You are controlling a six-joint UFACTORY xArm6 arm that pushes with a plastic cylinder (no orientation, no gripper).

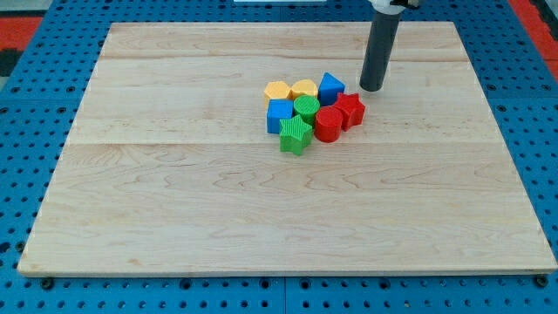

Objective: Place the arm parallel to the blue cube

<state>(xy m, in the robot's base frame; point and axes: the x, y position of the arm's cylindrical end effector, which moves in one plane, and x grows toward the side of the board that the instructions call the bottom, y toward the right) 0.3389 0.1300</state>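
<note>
The blue cube sits on the left side of a tight cluster of blocks on the wooden board. My tip is at the cluster's upper right, just right of a second blue block and above the red star. The tip is well to the right of the blue cube and touches no block that I can see.
The cluster also holds two yellow blocks, a green cylinder, a green star and a red cylinder. A blue pegboard surrounds the board.
</note>
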